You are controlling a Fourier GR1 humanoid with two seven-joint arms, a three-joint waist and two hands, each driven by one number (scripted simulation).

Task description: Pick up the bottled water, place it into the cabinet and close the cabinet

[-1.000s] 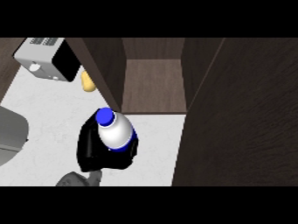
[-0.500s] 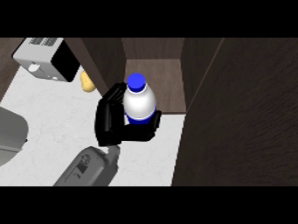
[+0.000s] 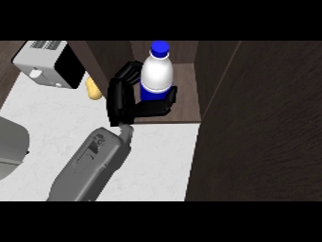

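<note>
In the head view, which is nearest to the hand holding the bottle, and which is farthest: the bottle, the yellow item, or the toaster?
From the left hand:
1. Bottled water, inside its grasp, at the cabinet opening.
2. Yellow item, just to the hand's left on the counter.
3. Toaster, farther left, toward the back.

bottled water (image 3: 157, 71): 1 | hand (image 3: 122, 97): 1 | cabinet (image 3: 184, 80): 1 | toaster (image 3: 48, 64): 1

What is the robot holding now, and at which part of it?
The hand holds the water bottle, fingers and thumb curled round its lower body; the blue cap is free. Which hand it is cannot be told.
</note>
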